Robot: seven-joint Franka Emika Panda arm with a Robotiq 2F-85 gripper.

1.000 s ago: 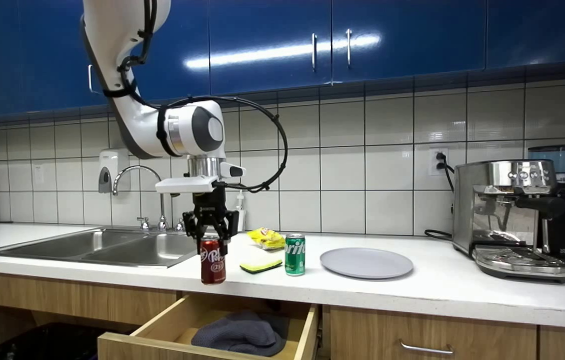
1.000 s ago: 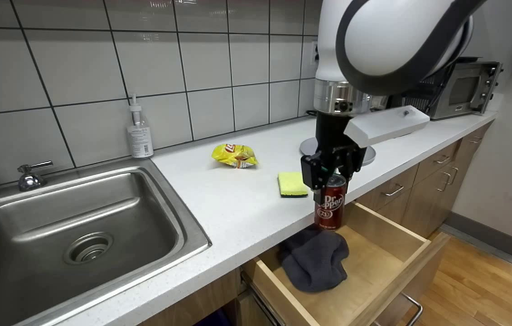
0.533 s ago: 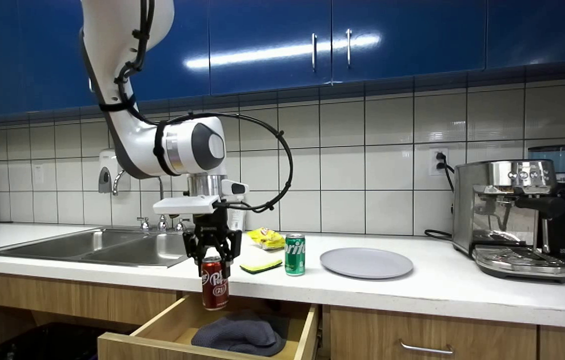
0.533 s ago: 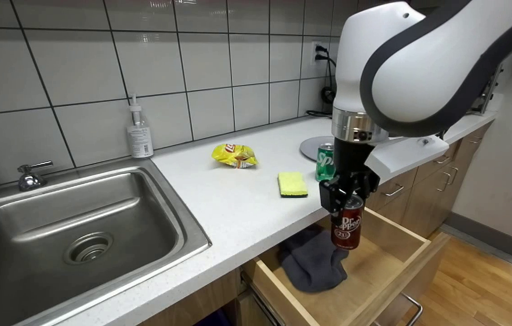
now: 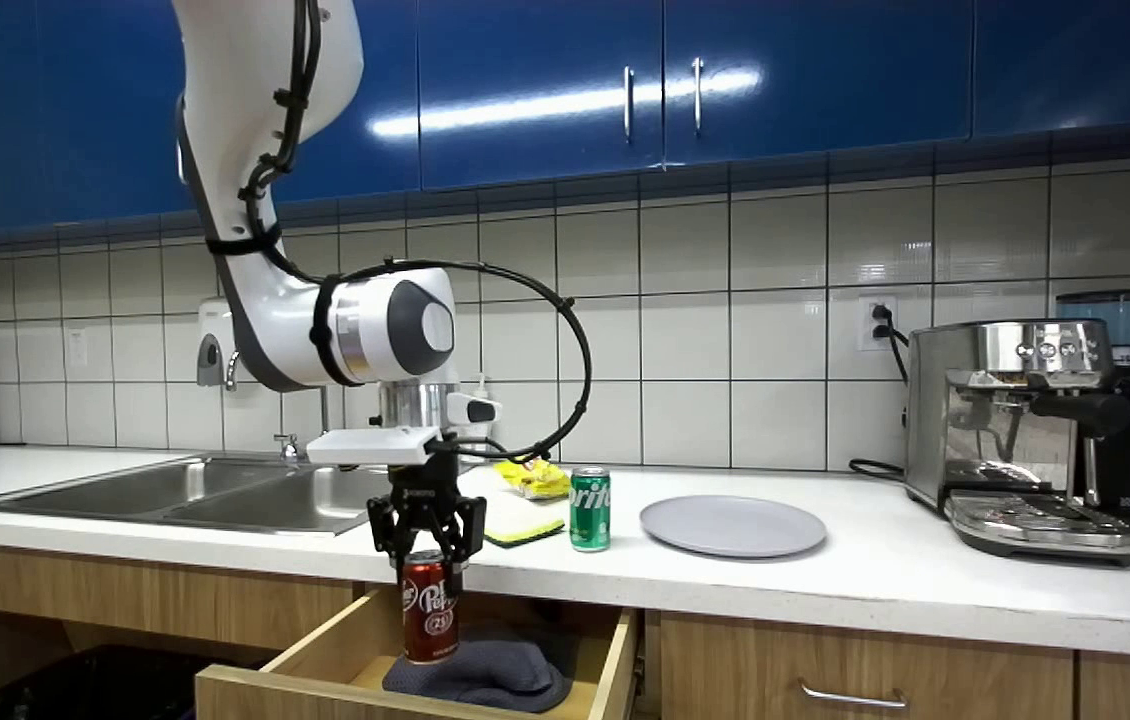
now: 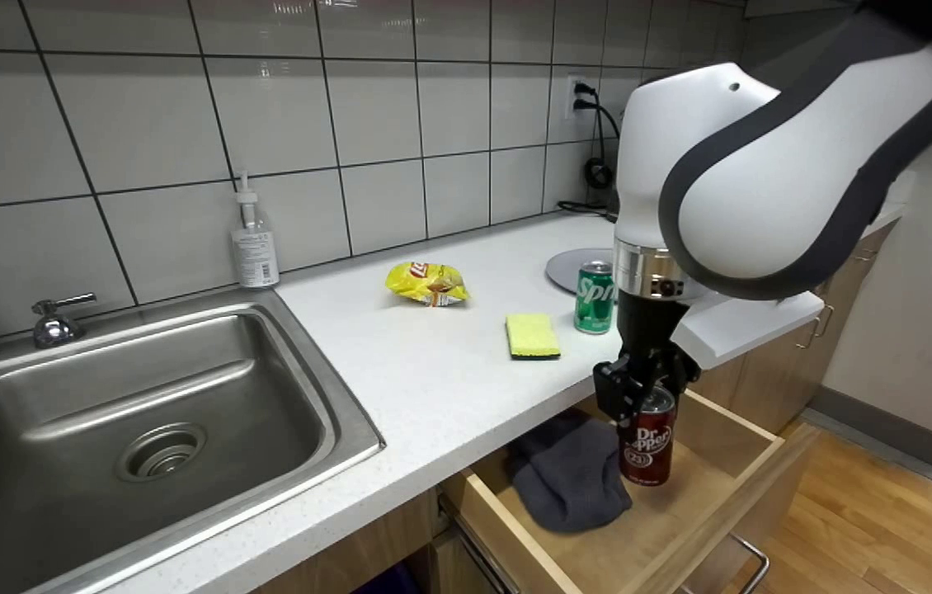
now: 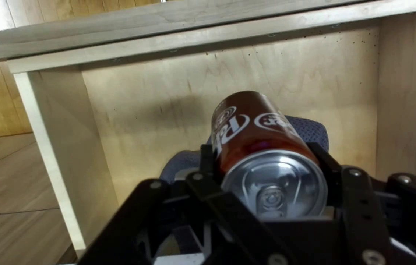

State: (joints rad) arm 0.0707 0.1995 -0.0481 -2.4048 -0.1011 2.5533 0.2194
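Note:
My gripper (image 5: 428, 578) is shut on a dark red Dr Pepper can (image 5: 430, 630), with one finger on each side near its top. The can hangs nearly upright inside or just over the open wooden drawer (image 6: 680, 528). In the wrist view the can's silver top faces the camera and its printed side (image 7: 256, 127) points down at the drawer floor (image 7: 237, 77). A crumpled dark grey cloth (image 6: 569, 483) lies in the drawer beside and partly behind the can. The cloth also shows in the wrist view (image 7: 309, 130). Whether the can touches cloth or drawer floor cannot be told.
On the white counter stand a green Sprite can (image 5: 590, 510), a yellow sponge (image 6: 532, 334), a yellow chip bag (image 6: 427, 283) and a grey plate (image 5: 733, 527). A steel sink (image 6: 284, 330) is beside them. An espresso machine (image 5: 1015, 430) stands further along. The counter edge overhangs the drawer.
My gripper has moved down with the can held in it, from counter height to inside or just above the drawer. The drawer, cloth and counter things have not moved.

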